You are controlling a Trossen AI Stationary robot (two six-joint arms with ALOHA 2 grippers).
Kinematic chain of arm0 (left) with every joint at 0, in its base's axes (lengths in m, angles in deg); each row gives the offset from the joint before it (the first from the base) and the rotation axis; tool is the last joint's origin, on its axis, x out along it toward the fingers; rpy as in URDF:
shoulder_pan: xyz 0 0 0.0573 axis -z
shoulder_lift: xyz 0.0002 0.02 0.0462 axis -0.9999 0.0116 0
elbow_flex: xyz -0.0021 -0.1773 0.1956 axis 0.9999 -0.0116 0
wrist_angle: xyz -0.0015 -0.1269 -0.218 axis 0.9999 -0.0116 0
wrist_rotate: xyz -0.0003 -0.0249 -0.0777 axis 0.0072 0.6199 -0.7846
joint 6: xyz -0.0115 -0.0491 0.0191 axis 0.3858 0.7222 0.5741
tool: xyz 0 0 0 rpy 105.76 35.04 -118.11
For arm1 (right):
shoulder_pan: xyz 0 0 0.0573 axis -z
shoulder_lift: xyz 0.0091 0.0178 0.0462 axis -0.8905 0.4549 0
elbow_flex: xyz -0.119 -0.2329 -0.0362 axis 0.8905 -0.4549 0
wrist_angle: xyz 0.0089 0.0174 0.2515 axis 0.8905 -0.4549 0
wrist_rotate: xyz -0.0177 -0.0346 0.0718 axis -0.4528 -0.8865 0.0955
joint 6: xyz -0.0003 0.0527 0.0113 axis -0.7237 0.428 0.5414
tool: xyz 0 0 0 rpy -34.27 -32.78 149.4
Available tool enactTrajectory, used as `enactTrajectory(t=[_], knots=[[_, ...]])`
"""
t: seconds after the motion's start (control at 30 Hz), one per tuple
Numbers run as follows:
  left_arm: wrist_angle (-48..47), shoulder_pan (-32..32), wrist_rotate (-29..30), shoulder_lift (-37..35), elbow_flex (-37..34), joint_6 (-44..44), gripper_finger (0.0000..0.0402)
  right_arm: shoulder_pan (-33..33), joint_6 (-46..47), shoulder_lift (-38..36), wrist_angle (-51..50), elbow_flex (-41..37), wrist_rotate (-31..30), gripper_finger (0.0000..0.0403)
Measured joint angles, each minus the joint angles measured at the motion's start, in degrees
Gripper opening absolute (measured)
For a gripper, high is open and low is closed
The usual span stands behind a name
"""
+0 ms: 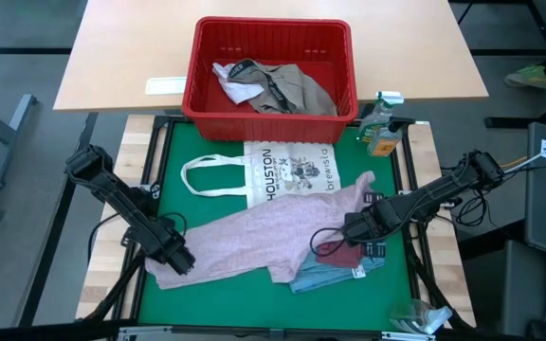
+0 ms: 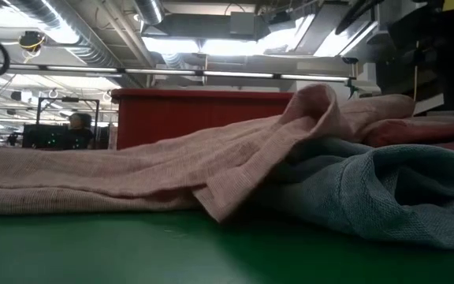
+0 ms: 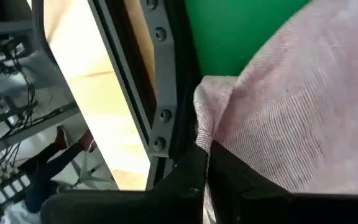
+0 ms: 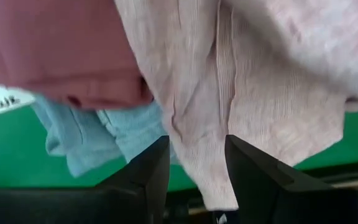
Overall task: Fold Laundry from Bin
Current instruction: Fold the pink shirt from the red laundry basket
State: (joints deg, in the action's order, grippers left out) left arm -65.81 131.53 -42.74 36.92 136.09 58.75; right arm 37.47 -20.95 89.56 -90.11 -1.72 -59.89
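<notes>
A pale pink garment [image 1: 254, 237] lies spread across the green mat [image 1: 207, 152], partly over a maroon piece [image 1: 341, 254] and a light blue piece [image 1: 322, 277]. My left gripper [image 1: 180, 260] is shut on the pink garment's left end. My right gripper [image 1: 355, 227] points down, open, over the garment's right part; pink cloth [image 4: 197, 112] shows between its fingers. The red bin [image 1: 273, 114] stands beyond the mat's far edge and holds khaki-grey [image 1: 297, 87] and white [image 1: 235, 85] laundry. My left gripper [image 3: 207, 163] pinches the pink garment's left edge [image 3: 204, 134] between its two shut fingers, which slant down at it from the table's left. The rest of the garment lies slack on the mat. My right gripper: I cannot tell whether its fingers touch the pink cloth.
A flat white tote bag printed HOUSTON [image 1: 273, 170] lies between the bin and the pink garment. A spray bottle [image 1: 382, 128] stands at the mat's far right corner. Crumpled clear plastic [image 1: 415, 317] sits at the near right. Bare green mat shows at the far left.
</notes>
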Motion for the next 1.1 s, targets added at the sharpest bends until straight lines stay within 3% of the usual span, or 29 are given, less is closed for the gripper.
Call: enactTrajectory(t=[0.3, 0.5, 0.77, 1.1], knots=[[-0.56, 0.00, -1.27, 0.00, 1.73, -1.69, 0.0007, 0.00, -0.19, 0.00, -8.66, 0.00, 3.00, 0.0154], [-1.05, 0.00, 0.10, 0.00, 1.73, -2.61, 0.0007, -0.02, -0.93, -0.10, -12.39, 0.02, 1.47, 0.0154], [-0.48, -0.04, 2.86, 0.00, 1.74, -2.61, 0.0007, -0.02, -4.67, -1.60, -12.62, 0.02, -9.71, 0.0154], [-0.35, -0.04, 2.95, 0.00, 1.75, -6.04, 0.0007, 0.00, -10.94, -4.79, -10.95, 0.04, -30.19, 0.0154]])
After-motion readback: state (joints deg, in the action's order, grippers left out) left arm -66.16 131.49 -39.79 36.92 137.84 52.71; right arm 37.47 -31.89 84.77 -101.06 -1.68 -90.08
